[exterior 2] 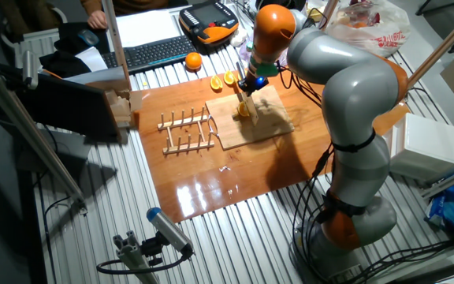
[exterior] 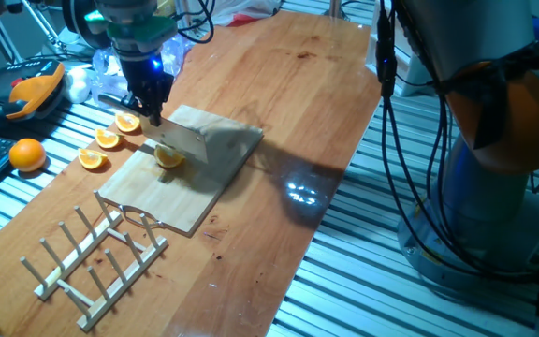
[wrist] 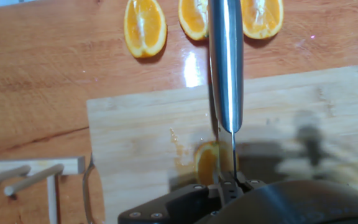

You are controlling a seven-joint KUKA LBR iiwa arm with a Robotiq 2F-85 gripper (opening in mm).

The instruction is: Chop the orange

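The orange wedge [exterior: 168,156] lies on the wooden cutting board [exterior: 199,187], near its left edge. My gripper [exterior: 151,101] is shut on a knife [exterior: 181,142] whose blade rests edge-down across the wedge. In the hand view the knife's handle runs straight up the frame from the gripper [wrist: 229,185]. There the wedge [wrist: 207,163] shows just left of the blade on the board [wrist: 142,130], partly hidden by it. In the other fixed view the gripper [exterior 2: 250,84] stands over the wedge [exterior 2: 244,111] on the board [exterior 2: 266,122].
Three more orange wedges [exterior: 108,139] lie on the table left of the board; the hand view shows them beyond its far edge [wrist: 145,26]. A whole orange [exterior: 27,153] sits further left. A wooden dish rack [exterior: 92,257] stands in front of the board. A teach pendant [exterior: 28,92] lies at the back left.
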